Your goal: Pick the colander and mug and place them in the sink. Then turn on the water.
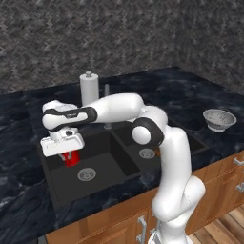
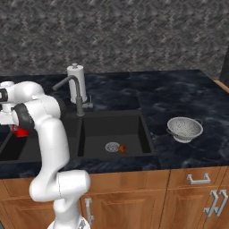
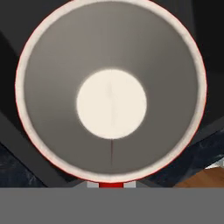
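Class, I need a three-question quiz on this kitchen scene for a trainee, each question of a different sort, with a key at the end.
1. True or false: the colander already lies in the sink.
2. What does the gripper hold? A) paper-towel roll B) mug C) drain strainer
3. Fill in: the gripper hangs over the sink's ____ basin, as seen in the left base view.

Key:
1. False; it sits on the counter, right of the sink.
2. B; the jaws are shut on the red mug.
3. Left.
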### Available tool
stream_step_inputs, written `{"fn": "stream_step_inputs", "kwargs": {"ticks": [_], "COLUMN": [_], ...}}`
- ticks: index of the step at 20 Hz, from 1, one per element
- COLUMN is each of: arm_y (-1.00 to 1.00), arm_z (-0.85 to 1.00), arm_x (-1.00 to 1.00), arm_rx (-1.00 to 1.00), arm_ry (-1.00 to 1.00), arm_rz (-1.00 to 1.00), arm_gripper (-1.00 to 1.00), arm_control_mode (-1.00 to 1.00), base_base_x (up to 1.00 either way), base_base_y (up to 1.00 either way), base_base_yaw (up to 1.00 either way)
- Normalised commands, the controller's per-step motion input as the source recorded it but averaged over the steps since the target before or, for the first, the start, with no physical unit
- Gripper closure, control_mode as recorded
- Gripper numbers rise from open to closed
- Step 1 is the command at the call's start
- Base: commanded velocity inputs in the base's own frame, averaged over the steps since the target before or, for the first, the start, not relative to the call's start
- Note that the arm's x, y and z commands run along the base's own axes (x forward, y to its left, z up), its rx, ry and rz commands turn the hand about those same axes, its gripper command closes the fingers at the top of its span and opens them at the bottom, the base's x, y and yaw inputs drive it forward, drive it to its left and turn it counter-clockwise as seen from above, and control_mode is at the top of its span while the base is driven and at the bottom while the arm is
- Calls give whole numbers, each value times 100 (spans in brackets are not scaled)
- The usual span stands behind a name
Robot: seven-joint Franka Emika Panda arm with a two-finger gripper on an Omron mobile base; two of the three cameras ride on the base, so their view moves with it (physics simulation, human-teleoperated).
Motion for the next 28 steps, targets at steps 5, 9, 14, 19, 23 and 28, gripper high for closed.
{"fn": "stream_step_inputs", "kwargs": {"ticks": [5,9,14,19,23,28], "arm_y": [-4,0,-1,0,0,0], "arm_z": [-6,-6,-7,-13,-16,-21], "arm_x": [12,16,16,11,17,17], "arm_rx": [6,0,3,5,4,5], "arm_ry": [-6,-3,-7,-10,-8,-4], "arm_rz": [0,0,1,2,3,4], "arm_gripper": [100,100,100,100,100,100], "arm_control_mode": [-100,-100,-100,-100,-100,-100], "base_base_x": [0,0,0,0,0,0], "base_base_y": [0,0,0,0,0,0], "base_base_yaw": [0,0,0,0,0,0]}}
